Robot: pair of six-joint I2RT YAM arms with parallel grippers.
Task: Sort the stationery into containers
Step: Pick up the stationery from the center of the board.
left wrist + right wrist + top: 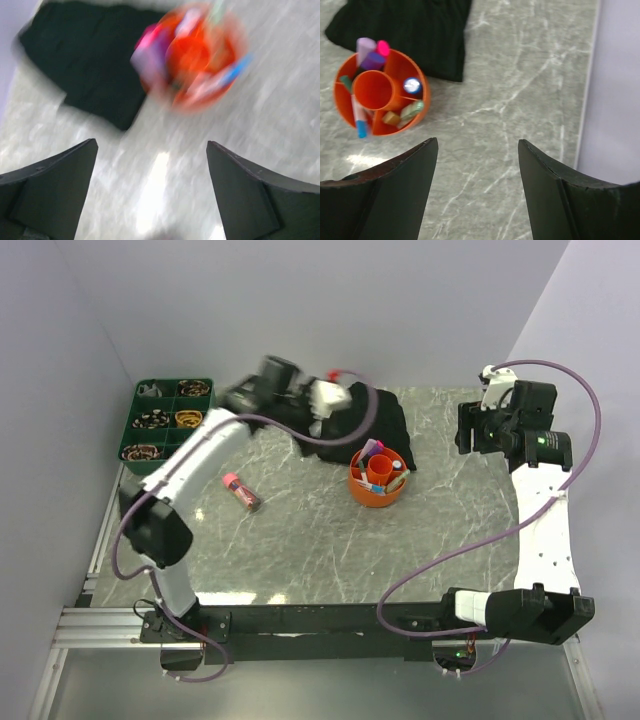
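Note:
The round orange tub (378, 480) stands mid-table and holds pink and purple markers (372, 52), a white pen with a blue cap (359, 119) and a tan eraser (391, 118). A pink-capped clear bottle lies loose on the table to the tub's left. The dark green tray (168, 418) sits at the far left. My left gripper (152, 145) is open and empty, motion-blurred, above the black fabric just behind the tub (200, 55). Open and empty too, my right gripper (477, 142) hovers over bare table to the right of the tub (380, 92).
A black fabric heap (350, 425) lies behind the tub. Coiled rubber bands (190, 418) fill several tray compartments. Walls close off the left, back and right. The marble tabletop (330, 540) stretches in front of the tub.

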